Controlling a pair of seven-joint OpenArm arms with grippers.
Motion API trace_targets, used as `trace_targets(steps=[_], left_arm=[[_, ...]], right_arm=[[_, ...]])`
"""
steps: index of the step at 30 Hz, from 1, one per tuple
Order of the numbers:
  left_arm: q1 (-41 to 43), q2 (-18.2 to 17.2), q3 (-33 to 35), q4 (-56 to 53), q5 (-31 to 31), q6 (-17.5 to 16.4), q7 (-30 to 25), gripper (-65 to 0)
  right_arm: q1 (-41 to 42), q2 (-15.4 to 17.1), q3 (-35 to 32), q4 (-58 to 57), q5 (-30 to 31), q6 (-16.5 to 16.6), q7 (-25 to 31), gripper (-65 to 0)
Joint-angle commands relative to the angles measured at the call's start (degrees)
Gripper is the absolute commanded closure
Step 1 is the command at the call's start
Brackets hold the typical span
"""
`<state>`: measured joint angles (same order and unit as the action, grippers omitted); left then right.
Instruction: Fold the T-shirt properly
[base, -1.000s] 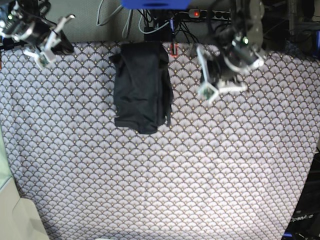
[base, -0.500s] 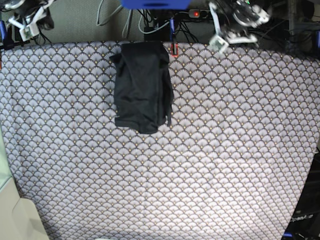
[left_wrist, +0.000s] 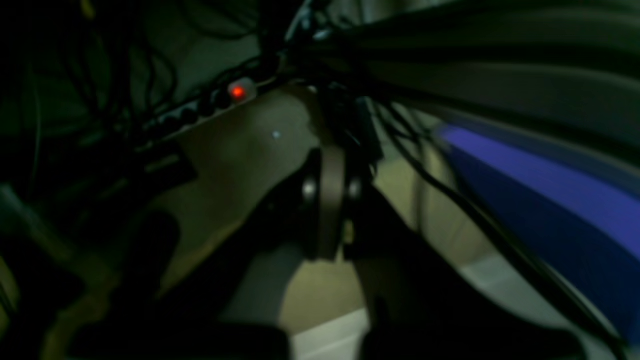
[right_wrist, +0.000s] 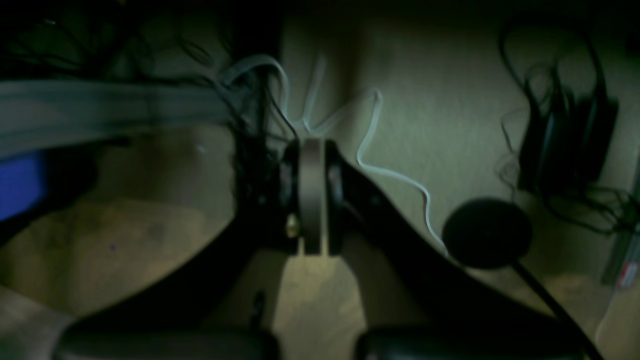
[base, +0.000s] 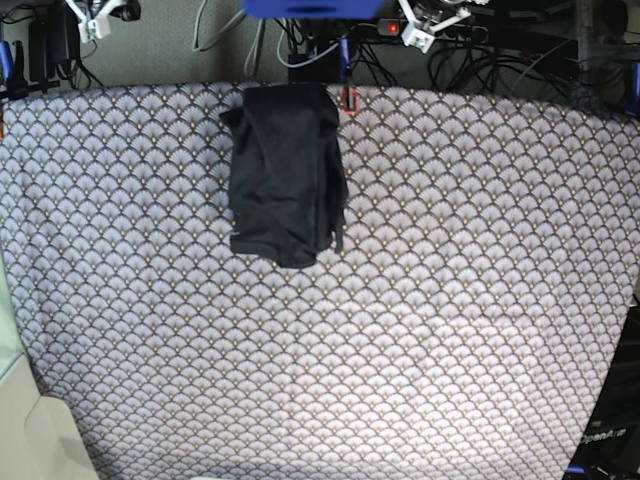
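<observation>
T-shirt (base: 285, 175) lies folded — long axis front-to-back; left gripper (left_wrist: 327, 200) and right gripper (right_wrist: 312, 195) pressed together.

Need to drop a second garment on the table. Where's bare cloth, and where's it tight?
The patterned cloth is bare across its whole near half and on both sides of the folded T-shirt, more so toward the base view's right. It is tight only at the far edge: the T-shirt reaches it there, with cables and a power strip just behind.
</observation>
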<state>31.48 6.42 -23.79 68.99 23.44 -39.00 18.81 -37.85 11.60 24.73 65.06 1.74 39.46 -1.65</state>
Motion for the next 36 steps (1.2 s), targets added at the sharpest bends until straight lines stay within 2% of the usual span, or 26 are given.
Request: trace_targets(steps=[1,9,11,13,17,18,20,21,24,26,28,33,36], left_arm=[[-0.85,0.22,-1.31,-3.54,-0.19,-0.60,-2.94,0.0],[-10.96,-0.48,-10.98,-30.09,5.79,-0.60,-17.88,0.0],[-13.51,-1.98,-13.35,-35.80,8.69,-0.34,-20.61,0.0],[-16.50,-2.94,-15.64,-42.22,11.42,4.23,-22.63,0.0],[-21.07,-6.28,-16.08,-54.62,15.72,13.99,-28.70,0.0],[-22.12,-6.81,-16.08,-57.61,16.34,15.93,-29.93,0.0],[-25.02,-7.95,-16.16,-63.58,17.22,22.26,-31.42,0.0],[-26.34,-8.66,-16.08,-66.22,17.31,25.95,-31.42,0.0],[-28.98,-9.01,-15.99,-68.99,17.31,37.03,-31.42,0.0],[-29.95,-8.83,-16.08,-68.99,17.04,41.25,-31.34,0.0],[-30.47,-8.74,-16.43,-68.99,16.87,43.53,-31.34,0.0],[-30.65,-8.13,-16.52,-68.99,16.69,44.59,-31.34,0.0],[-30.65,-7.69,-16.52,-68.99,16.69,44.59,-31.34,0.0]], right_arm=[[1.76,0.49,0.54,-3.65,-0.81,0.54,2.22,0.0],[15.65,1.11,4.24,-35.83,-9.87,0.54,13.47,0.0],[17.93,1.20,4.50,-42.07,-11.36,0.54,16.38,0.0],[20.13,1.28,4.32,-48.49,-13.12,0.54,19.28,0.0],[24.44,1.20,4.24,-57.63,-18.48,0.54,24.82,0.0],[25.32,1.11,4.24,-59.04,-19.72,0.54,25.43,0.0],[27.08,1.02,4.15,-60.97,-23.14,0.54,25.69,0.0],[27.96,0.93,4.24,-61.58,-25.17,-0.74,25.61,0.0],[29.63,-0.12,4.15,-62.38,-30.53,-17.53,24.90,0.0],[30.50,-0.56,4.24,-62.55,-33.78,-24.21,23.14,0.0],[31.38,-1.53,4.24,-62.82,-35.28,-29.05,21.39,0.0],[31.56,-3.29,4.32,-62.38,-35.28,-32.47,19.89,0.0],[32.70,-3.90,4.24,-62.73,-35.36,-32.91,19.72,0.0]])
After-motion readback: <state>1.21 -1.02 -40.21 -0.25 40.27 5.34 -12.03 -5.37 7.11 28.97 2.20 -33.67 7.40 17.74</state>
